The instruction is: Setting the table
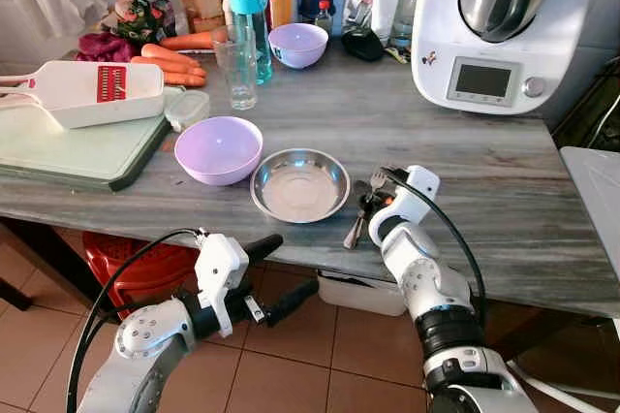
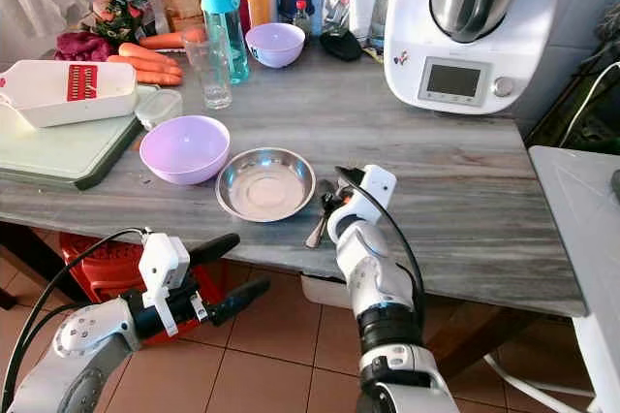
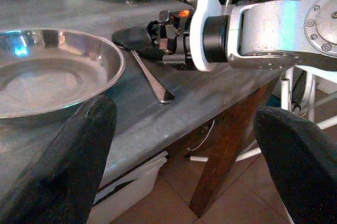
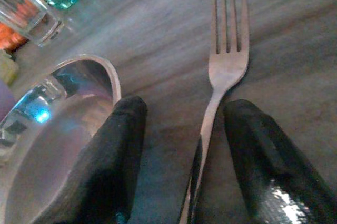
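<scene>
While the grey wooden table point(image 1: 504, 190) carries a crowd of kitchen things, the white kitchen machine point(image 1: 499, 25) with its steel jug stands largest at the far right corner. On the left lie a green cutting board point(image 1: 87, 151) and, upon it, a white slicer point(image 1: 92, 91) with a red insert. Carrots point(image 1: 170, 59) lie behind it, next to a teal bottle point(image 1: 248, 20) and a clear glass point(image 1: 237, 74). A lilac bowl point(image 1: 218, 149) sits near the front edge, touching or just beside the steel plate point(image 1: 300, 183); a smaller lilac bowl point(image 1: 297, 44) stands far back. The left gripper point(image 1: 266, 277) hangs near the table's front edge, just above the height of its top, its fingers spread wide and holding nothing. The right gripper point(image 4: 181, 155) rests low over the table just right of the steel plate, its fingers parted narrowly on either side of the handle of a fork point(image 4: 224, 61), which lies flat on the wood with its tines pointing away from the robot.
</scene>
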You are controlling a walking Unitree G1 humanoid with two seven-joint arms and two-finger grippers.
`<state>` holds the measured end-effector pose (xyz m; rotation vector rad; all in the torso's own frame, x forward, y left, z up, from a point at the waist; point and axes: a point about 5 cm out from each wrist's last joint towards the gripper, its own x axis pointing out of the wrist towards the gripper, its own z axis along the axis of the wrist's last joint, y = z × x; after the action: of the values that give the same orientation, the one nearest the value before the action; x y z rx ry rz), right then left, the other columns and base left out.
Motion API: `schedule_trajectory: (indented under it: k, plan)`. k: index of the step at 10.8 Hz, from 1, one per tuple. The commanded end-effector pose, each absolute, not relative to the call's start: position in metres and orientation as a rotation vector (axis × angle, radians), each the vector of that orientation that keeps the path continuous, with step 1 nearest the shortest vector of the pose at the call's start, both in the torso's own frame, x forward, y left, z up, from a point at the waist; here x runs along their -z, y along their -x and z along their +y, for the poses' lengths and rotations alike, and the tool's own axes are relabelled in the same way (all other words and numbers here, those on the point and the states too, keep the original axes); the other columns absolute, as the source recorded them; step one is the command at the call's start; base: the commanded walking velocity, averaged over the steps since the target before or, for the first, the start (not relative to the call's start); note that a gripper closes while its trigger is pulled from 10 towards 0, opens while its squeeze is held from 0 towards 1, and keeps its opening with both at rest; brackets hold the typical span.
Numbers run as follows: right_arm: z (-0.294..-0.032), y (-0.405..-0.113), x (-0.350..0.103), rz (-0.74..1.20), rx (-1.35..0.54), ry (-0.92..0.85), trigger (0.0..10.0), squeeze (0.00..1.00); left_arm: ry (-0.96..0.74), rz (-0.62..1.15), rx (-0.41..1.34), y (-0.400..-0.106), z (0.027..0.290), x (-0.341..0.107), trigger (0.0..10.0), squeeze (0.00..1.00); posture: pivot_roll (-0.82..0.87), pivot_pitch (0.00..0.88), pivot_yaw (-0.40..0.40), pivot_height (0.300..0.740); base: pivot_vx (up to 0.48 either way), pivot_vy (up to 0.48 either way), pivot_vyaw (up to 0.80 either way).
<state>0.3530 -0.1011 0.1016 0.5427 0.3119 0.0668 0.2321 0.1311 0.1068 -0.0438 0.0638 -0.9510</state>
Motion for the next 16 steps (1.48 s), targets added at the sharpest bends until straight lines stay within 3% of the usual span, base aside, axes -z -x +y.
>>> schedule_trajectory:
  k: [1,3,4,6,9,16]
  plan:
    - [-0.105,-0.348,-0.083,0.407,-0.050,-0.527,10.0,0.00,0.035,0.065,0.964,-0.233,0.131,-0.106,10.0,0.00,0.10,0.080,-0.004,0.740,0.000,0.000,0.00]
    - [-0.109,-0.350,-0.078,0.483,-0.056,-0.451,10.0,0.00,0.030,0.067,0.969,-0.233,0.131,-0.106,10.0,0.00,0.10,0.082,-0.005,0.740,0.000,0.000,0.00]
    - [-0.114,-0.353,-0.080,0.496,-0.047,-0.411,4.1,0.00,0.020,0.051,0.954,-0.235,0.132,-0.108,10.0,0.00,0.10,0.086,-0.007,0.740,0.000,0.000,0.00]
    - [-0.122,-0.356,-0.080,0.529,-0.044,-0.350,0.0,0.00,0.020,0.014,0.931,-0.245,0.131,-0.118,10.0,0.00,0.09,0.087,-0.010,0.740,0.000,0.000,0.00]
    - [-0.128,-0.353,-0.073,0.563,-0.053,-0.323,0.7,0.00,0.018,0.005,0.941,-0.246,0.125,-0.120,10.0,0.00,0.09,0.087,-0.011,0.740,0.000,0.000,0.00]
    - [-0.140,-0.344,-0.064,0.583,-0.065,-0.302,0.0,0.00,0.002,-0.017,0.983,-0.253,0.114,-0.123,10.0,0.00,0.08,0.087,0.000,0.740,0.000,0.000,0.00]
